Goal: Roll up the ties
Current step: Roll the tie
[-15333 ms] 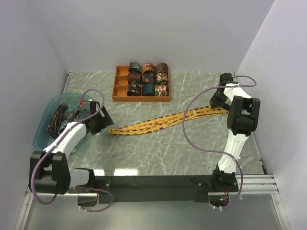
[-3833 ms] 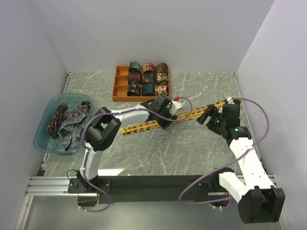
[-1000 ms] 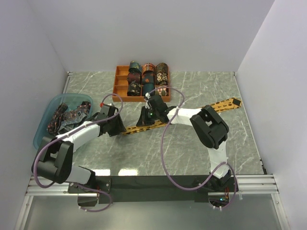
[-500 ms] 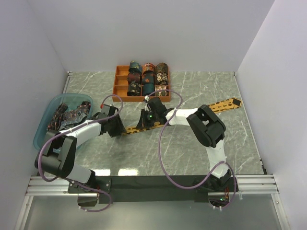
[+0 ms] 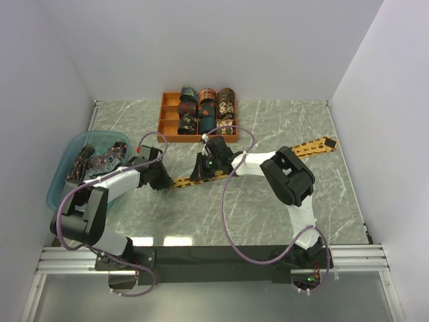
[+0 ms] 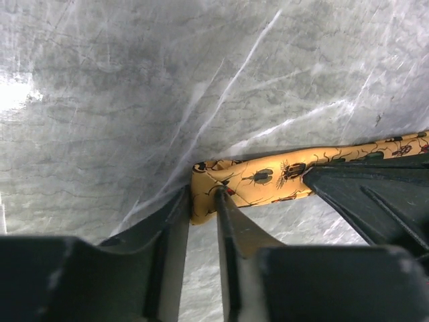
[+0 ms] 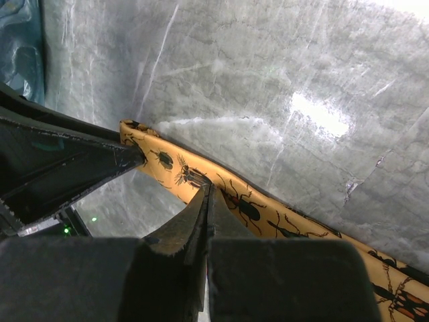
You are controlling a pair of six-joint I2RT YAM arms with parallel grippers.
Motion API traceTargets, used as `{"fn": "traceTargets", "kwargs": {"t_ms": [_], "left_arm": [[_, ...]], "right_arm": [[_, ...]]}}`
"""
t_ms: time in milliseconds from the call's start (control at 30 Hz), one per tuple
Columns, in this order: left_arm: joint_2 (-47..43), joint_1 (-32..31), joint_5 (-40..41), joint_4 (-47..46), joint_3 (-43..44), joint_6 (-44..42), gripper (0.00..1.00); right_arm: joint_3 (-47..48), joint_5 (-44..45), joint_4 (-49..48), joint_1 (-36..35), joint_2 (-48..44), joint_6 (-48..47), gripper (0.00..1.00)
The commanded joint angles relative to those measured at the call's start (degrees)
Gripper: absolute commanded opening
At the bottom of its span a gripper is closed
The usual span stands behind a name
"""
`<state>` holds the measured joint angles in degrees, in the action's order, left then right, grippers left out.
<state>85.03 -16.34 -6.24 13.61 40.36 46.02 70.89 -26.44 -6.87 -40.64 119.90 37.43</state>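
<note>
A mustard-gold tie printed with beetles lies as a narrow strip slanting across the marble table, from the right wall down toward the centre-left. My left gripper is at its left end. In the left wrist view the folded tip of the tie sits between the two fingers of the left gripper, which have closed in on it from both sides. My right gripper is a little further along the strip. Its fingers are shut together, tips of the right gripper pressing down on the tie.
An orange compartment tray holding rolled ties stands at the back centre. A translucent blue basin with several loose dark ties sits at the left edge. The two grippers work close together, the right one's black finger near the left one's.
The left jaws have narrowed onto the tie's end, and the left gripper has edged slightly toward it. The right gripper has moved well to the left along the strip with its fingers shut.
</note>
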Motion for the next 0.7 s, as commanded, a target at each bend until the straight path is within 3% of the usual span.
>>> {"fn": "traceTargets", "kwargs": {"t_ms": [0,67,333,667], "left_arm": [[-0.57,0.08,-1.14,-1.04,0.59,-0.31,0.26],[-2.06,0.17,-1.05,-0.43,1.30,-0.75,0.19],[-5.05,-0.18,-3.86,2.21,6.05,-1.64,0.11],[-5.15,-5.28,-5.98,1.43,10.61,0.38,0.13]], "right_arm": [[-0.76,1.48,0.90,-0.58,1.92,-1.57,0.00],[-0.67,1.56,1.07,-0.58,1.83,-1.66,0.00],[-0.58,1.56,1.16,-0.49,2.01,-1.75,0.00],[-0.05,1.04,0.37,-0.58,2.45,-1.22,0.00]]}}
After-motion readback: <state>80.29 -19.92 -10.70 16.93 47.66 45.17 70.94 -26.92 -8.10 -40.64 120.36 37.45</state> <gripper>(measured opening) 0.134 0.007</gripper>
